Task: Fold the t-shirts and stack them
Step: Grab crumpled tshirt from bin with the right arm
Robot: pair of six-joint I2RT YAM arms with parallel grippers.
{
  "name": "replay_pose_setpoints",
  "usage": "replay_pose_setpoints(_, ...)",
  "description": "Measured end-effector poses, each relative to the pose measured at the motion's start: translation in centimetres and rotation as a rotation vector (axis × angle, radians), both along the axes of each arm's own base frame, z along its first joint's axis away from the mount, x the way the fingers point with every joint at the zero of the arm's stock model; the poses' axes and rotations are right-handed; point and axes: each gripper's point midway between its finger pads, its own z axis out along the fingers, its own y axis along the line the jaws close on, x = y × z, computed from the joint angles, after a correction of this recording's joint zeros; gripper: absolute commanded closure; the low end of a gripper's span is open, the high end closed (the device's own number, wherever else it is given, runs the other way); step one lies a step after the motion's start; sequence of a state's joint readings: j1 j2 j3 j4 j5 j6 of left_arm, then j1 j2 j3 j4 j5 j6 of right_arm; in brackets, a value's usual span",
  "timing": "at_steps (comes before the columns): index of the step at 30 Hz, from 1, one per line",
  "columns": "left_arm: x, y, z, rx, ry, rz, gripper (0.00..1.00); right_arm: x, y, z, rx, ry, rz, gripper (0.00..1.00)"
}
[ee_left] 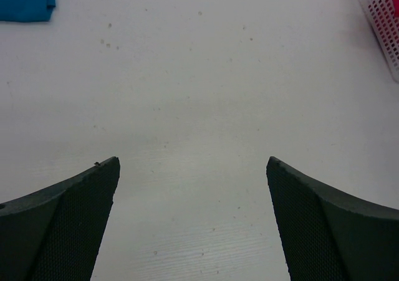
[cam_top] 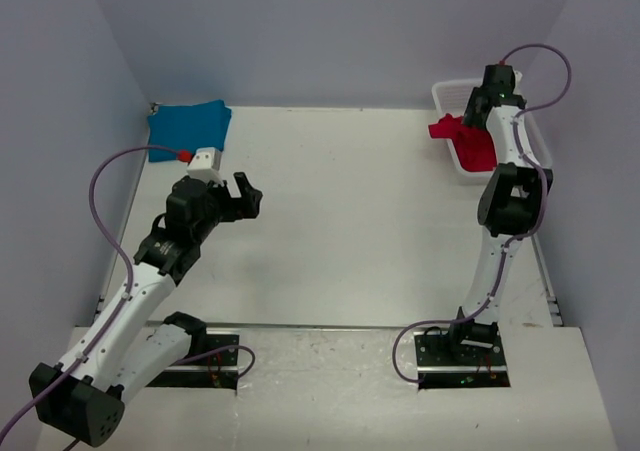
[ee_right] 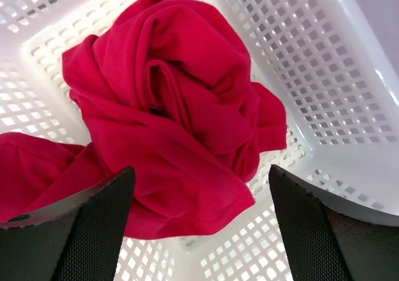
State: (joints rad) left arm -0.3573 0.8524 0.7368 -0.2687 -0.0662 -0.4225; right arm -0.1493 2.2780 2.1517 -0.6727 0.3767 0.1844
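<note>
Right jaws gape wide just above the crumpled red t-shirt (ee_right: 174, 106) in the far-right basket (ee_right: 324, 63), likely poised to pluck it; teal t-shirt (cam_top: 188, 129) lies apparently folded far-left on the bench (cam_top: 350, 221), left jaws wide, empty.

Table (cam_top: 340, 221): middle open for passage. Far-left corner: blue shirt (cam_top: 188, 129). Far-right: basket (ee_right: 324, 75) walls ring red shirt (ee_right: 181, 119); right gripper (ee_right: 199, 181), jaws spread, above it.
</note>
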Motion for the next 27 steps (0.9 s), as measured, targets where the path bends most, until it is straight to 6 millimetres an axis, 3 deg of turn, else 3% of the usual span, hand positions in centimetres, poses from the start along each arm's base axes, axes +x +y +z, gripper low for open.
replay_pose_setpoints(5,0.3,0.5,1.5,0.022,-0.027,0.027,0.0,0.1,0.4,-3.1,0.007,0.059,0.01,0.17)
replay_pose_setpoints(11,-0.2,0.7,1.7,0.036,-0.002,0.026,0.0,-0.3,0.9,-6.6,0.025,0.142,0.023,0.31)
replay_pose_setpoints(12,-0.3,0.7,1.9,0.037,-0.002,0.025,0.0,-0.2,0.9,-6.7,0.027,0.149,0.025,0.37)
replay_pose_setpoints(13,-0.3,0.7,2.1,0.038,-0.004,0.025,0.0,0.0,0.9,-6.6,0.027,0.15,0.028,0.63)
replay_pose_setpoints(15,-0.4,0.8,2.8,0.035,-0.014,0.024,0.0,0.6,0.9,-6.2,0.028,0.14,0.033,0.91)
replay_pose_setpoints(16,-0.4,0.8,3.1,0.033,-0.02,0.024,0.0,0.9,0.9,-5.9,0.026,0.131,0.036,1.0)
replay_pose_setpoints(24,-0.4,0.7,2.9,0.026,-0.025,0.022,0.0,1.6,1.1,-5.3,0.0,0.066,0.029,1.0)
replay_pose_setpoints(27,-0.4,0.9,1.6,0.031,0.007,0.037,0.0,2.7,2.1,-2.7,-0.043,-0.01,0.031,1.0)
